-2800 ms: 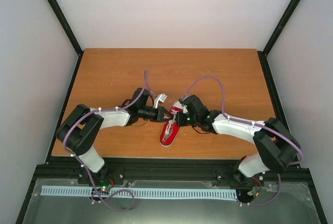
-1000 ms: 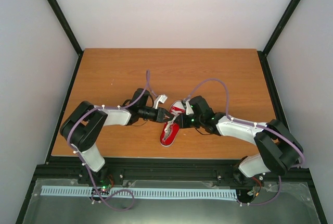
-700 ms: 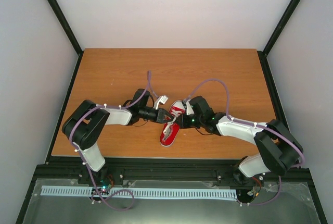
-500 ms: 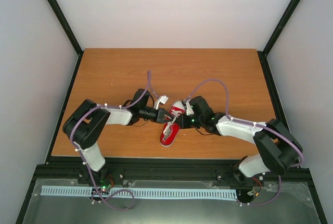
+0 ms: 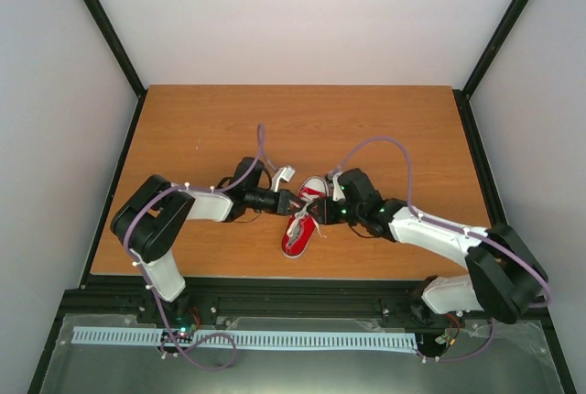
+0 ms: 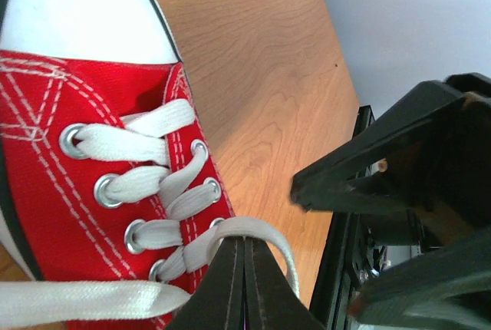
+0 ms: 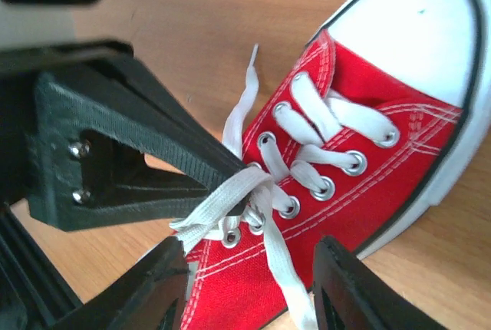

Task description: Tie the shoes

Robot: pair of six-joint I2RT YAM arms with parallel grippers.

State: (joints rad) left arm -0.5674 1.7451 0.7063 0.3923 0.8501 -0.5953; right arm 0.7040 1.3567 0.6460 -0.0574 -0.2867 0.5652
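The shoe (image 5: 299,226) lies near the table's (image 5: 366,128) front edge. Light, it would likely slide if tugged. Its lace (image 6: 257,226) is soft and limp, best gripped near the eyelets (image 7: 323,189). The left claw (image 6: 244,268) pinches the lace; the right claw (image 7: 249,257) gapes wide over it.

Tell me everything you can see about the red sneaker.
The red sneaker looks canvas, with a white rubber toe cap, white sole rim, metal eyelets and white laces, untied. It sits sole-down on the wooden table, toe pointing toward the far edge. The left gripper pinches one lace shut; the right gripper hovers open above.
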